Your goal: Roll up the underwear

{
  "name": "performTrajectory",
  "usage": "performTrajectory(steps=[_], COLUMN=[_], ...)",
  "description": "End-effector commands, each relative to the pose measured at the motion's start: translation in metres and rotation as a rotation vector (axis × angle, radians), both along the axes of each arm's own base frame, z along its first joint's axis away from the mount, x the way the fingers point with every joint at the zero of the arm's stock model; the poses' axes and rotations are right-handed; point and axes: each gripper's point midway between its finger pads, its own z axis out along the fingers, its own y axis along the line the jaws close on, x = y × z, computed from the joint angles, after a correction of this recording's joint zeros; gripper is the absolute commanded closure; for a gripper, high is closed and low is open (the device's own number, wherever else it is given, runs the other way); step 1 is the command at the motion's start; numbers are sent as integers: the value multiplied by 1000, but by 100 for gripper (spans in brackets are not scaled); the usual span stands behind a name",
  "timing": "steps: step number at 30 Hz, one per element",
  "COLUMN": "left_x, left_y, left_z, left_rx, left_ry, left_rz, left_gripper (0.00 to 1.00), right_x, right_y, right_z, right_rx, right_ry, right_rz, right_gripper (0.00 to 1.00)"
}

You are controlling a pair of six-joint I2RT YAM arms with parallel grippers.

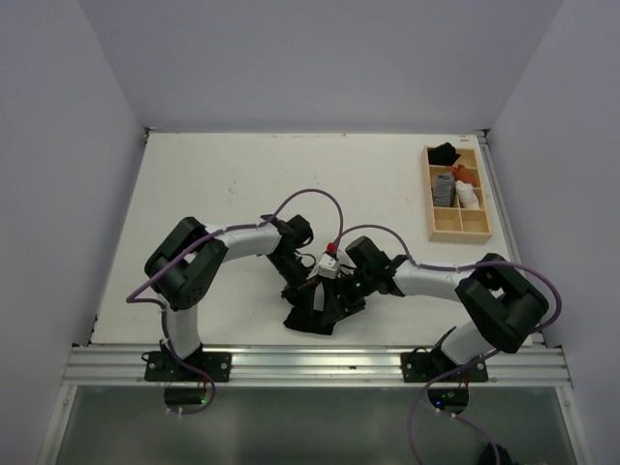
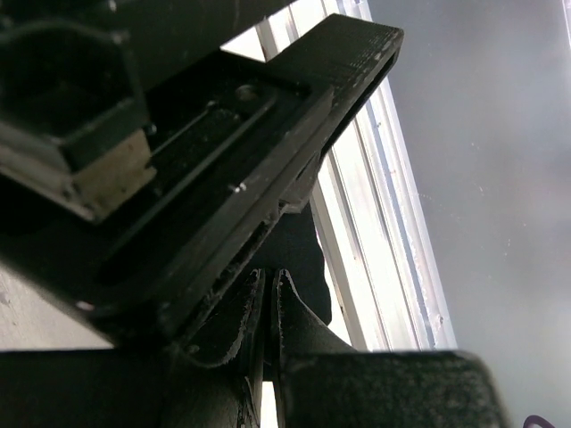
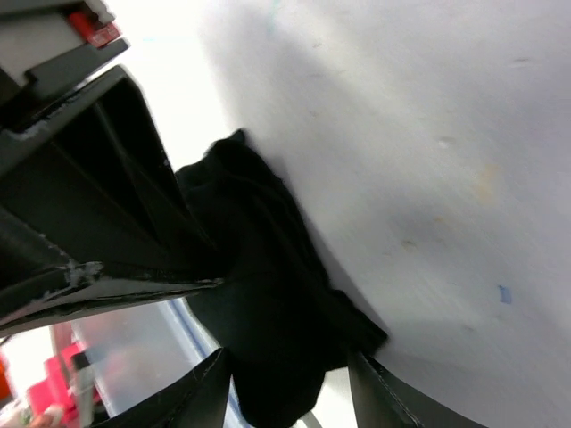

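The underwear point(image 1: 315, 316), a crumpled black cloth, lies at the table's near edge between the two arms. My left gripper point(image 1: 298, 291) comes down on its left part. In the left wrist view the left gripper point(image 2: 269, 273) has its fingertips pressed almost together, with the black underwear point(image 2: 299, 254) rising straight from them. My right gripper point(image 1: 339, 295) reaches in from the right. In the right wrist view the right gripper point(image 3: 290, 357) stands open, its fingers point(image 3: 201, 392) wide apart on either side of the underwear point(image 3: 268, 303), with gaps showing.
A wooden tray point(image 1: 432, 208) at the back right holds a black roll point(image 1: 446, 152), a grey striped roll point(image 1: 445, 187) and a white roll point(image 1: 468, 197). An aluminium rail point(image 1: 310, 363) runs along the near edge. The two wrists crowd close together.
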Motion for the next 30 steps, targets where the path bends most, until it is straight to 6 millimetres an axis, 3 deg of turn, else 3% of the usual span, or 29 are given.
performTrajectory(steps=[1,11,21,30], left_x=[2,6,8,1], left_y=[4,1,0,12], left_z=[-23,-27,-29,-32], left_rx=[82,89,91,126], left_ry=[-57,-66,-76,-138], left_rz=[-34,-36,-23,45], left_gripper=[100,100,100,100], right_x=[31,43,31,22], right_y=[-14,-12,0,-7], right_z=[-10,7,7,28], right_rx=[-111,-101,-48,-40], right_ry=[-157,-199,-174,-291], right_rz=[-72,-139,-94,-81], right_gripper=[41,37,36,36])
